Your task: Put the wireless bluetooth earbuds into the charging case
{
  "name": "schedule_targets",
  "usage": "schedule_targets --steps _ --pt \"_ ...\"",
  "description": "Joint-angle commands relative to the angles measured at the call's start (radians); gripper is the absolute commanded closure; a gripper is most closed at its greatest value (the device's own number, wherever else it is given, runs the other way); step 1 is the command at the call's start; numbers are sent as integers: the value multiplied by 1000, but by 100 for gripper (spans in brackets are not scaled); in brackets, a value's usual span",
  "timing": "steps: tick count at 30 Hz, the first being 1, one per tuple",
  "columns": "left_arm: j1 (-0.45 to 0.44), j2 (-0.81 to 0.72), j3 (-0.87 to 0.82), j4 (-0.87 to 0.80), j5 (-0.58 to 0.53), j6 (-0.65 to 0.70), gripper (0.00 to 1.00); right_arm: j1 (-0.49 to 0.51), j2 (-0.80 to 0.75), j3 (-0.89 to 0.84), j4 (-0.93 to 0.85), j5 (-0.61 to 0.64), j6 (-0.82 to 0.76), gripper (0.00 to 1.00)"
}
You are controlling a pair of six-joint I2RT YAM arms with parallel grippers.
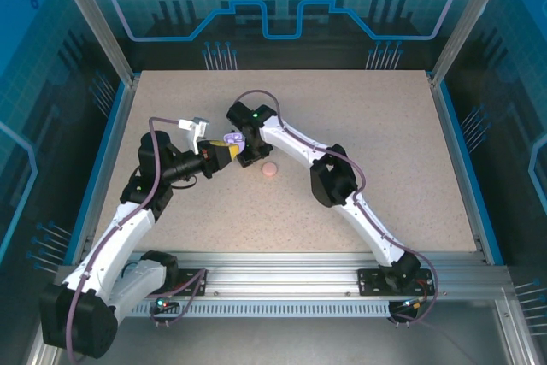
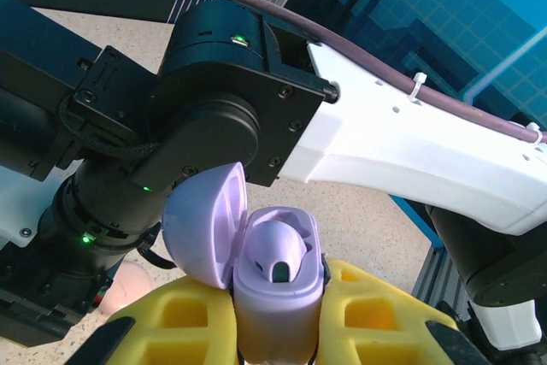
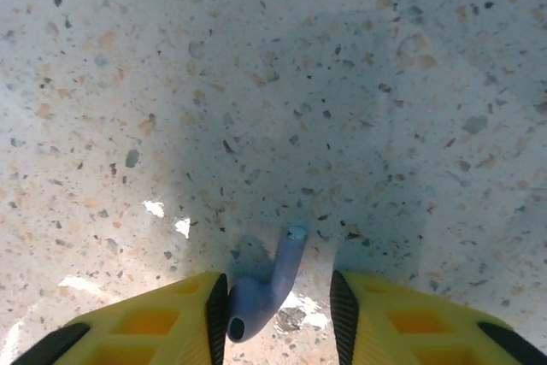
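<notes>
Earbuds sit in two places: one purple earbud [image 3: 261,292] lies between the spread fingers of the right gripper [image 3: 280,297], its head against one pad with a gap to the other and its stem pointing away over the speckled bench [image 1: 385,117]. A second earbud [image 2: 278,250] is seated in the lilac charging case [image 2: 278,301], lid [image 2: 201,224] open, pinched by the left gripper [image 2: 278,335]. A pink case [image 1: 270,169] rests nearby. Wide bare bench stretches to the far and right edges.

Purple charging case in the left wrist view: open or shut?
Open. The case has its lid swung back, showing one earbud seated inside.
</notes>
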Motion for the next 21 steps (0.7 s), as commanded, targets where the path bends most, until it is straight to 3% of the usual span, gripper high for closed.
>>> schedule_targets --steps 1,12,21 --pt "12 -6 0 -4 2 17 90 20 67 21 -63 40 -1 64" --pt "12 1 -1 0 3 16 90 8 43 12 -70 69 14 82" --pt "12 2 -3 1 3 12 90 -38 -106 -107 22 -7 39 84"
